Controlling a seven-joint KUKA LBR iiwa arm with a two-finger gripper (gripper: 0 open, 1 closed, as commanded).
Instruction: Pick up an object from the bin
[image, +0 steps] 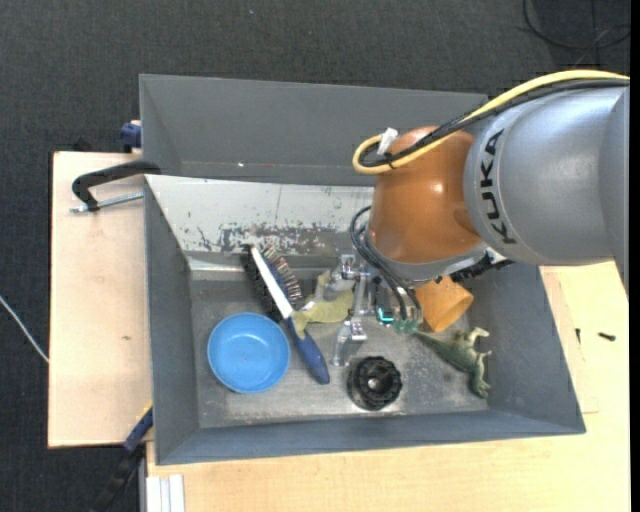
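Camera view showed the end effector (352, 305), grip state untellable, over a flat olive-yellow scrap (322, 312): likely limp, best pinched edgewise.

Bright, even light falls from above. The bin (260, 205) glares pale along its back wall; my orange wrist cover (420, 205) shines, and shade pools beneath my arm (560, 170).

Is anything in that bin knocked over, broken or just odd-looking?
Nothing looks broken. An orange cup looks tipped on its side at the right, partly under the arm, and a green toy animal lies flat beside it. The bin's back wall is scuffed and speckled.
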